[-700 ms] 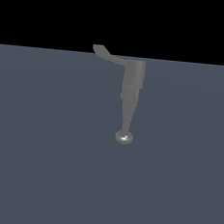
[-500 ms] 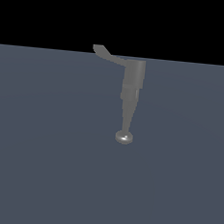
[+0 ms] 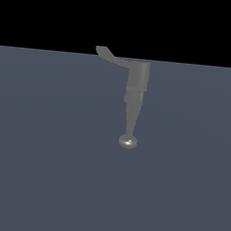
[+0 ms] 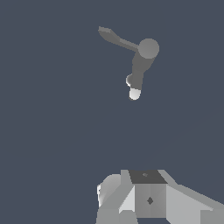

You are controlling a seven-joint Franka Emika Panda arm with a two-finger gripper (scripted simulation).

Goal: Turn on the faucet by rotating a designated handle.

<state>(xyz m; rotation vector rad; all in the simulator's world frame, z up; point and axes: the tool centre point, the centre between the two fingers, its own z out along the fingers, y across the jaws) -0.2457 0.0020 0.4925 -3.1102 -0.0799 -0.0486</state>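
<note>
In the exterior view my arm does not appear; from that view's left to its right I first meet the handle (image 3: 112, 58), a thin flat grey lever whose widened tip turns upward at the far left end; it runs rightward and slightly down to join the top of the faucet (image 3: 137, 89), a dull grey blocky body standing on the blue-grey floor (image 3: 37, 170); from that body the spout (image 3: 132, 116) narrows as it comes downward in the frame and ends in a shiny rounded knob (image 3: 128, 141); the handle's tip rises just across the line where the floor meets the black background (image 3: 47, 11).

In the wrist view I look down on the fixture from well above; the handle (image 4: 114, 38) juts sideways from the round top of the faucet (image 4: 148, 48), and the spout (image 4: 138, 72) leads away to the pale knob (image 4: 134, 93); my pincer (image 4: 148, 197) shows only as white and grey housing at the frame's edge, well apart from the faucet and touching nothing; its fingertips lie outside the frame, so I cannot tell whether it stands apart or together.
</note>
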